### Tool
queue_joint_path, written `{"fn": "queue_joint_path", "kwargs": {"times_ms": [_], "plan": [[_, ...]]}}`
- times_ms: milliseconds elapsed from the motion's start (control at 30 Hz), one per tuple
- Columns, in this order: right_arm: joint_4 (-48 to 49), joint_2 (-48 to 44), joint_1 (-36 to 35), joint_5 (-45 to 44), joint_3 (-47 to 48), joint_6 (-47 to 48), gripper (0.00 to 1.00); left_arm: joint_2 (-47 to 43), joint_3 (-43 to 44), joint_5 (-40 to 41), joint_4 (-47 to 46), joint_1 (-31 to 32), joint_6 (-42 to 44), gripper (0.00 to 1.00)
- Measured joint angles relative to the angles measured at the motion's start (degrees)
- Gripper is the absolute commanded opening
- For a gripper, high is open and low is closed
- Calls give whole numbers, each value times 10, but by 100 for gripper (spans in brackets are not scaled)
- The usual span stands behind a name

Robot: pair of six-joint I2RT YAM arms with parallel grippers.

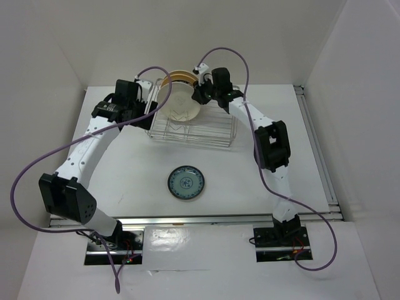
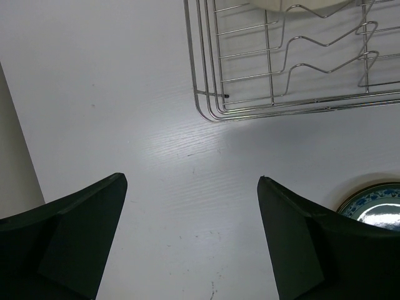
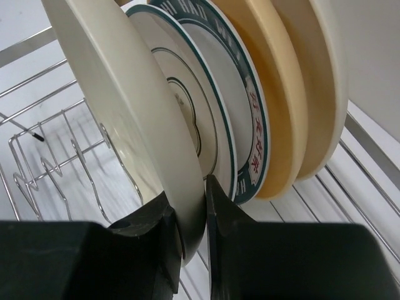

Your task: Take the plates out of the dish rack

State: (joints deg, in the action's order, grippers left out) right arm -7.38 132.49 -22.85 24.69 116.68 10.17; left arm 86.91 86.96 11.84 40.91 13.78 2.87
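Observation:
The silver wire dish rack (image 1: 209, 128) stands at the back of the table with several plates upright in its left end. In the right wrist view a large cream plate (image 3: 119, 94) is nearest, then a white plate with a thin dark ring (image 3: 187, 119), a dark-blue-rimmed plate with red marks (image 3: 251, 125), a tan plate (image 3: 278, 94) and another cream plate (image 3: 322, 75). My right gripper (image 3: 190, 194) is shut on the rim of the nearest cream plate, one finger on each face. My left gripper (image 2: 191, 178) hangs open over bare table beside the rack's left corner (image 2: 209, 109), holding nothing.
A small blue-patterned plate (image 1: 186, 183) lies flat on the table in front of the rack, its edge showing by the left gripper's right finger (image 2: 375, 200). White walls close in behind and on both sides. Purple cables loop over both arms.

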Motion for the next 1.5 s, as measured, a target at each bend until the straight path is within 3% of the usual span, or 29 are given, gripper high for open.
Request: {"fn": "queue_joint_path", "kwargs": {"times_ms": [167, 433, 567, 733, 900, 1167, 1500], "plan": [[-12, -13, -21, -50, 0, 37, 0, 3, 5, -5, 9, 0, -16, 100], [-25, -38, -39, -133, -12, 51, 0, 4, 6, -19, 11, 0, -18, 100], [-38, -80, -37, -179, -15, 19, 0, 4, 6, -42, 10, 0, -12, 100], [-78, -143, -16, -202, 28, -86, 0, 8, 36, -76, 16, 0, 2, 100], [-119, -194, 23, -127, 36, -179, 0, 15, 75, -120, 14, 0, 2, 100], [-200, -191, 24, 74, -57, -229, 0, 40, 104, -176, 10, 1, 4, 100], [-191, -199, 5, 188, -216, -233, 0, 149, 130, -132, 19, 10, -3, 97]]}}
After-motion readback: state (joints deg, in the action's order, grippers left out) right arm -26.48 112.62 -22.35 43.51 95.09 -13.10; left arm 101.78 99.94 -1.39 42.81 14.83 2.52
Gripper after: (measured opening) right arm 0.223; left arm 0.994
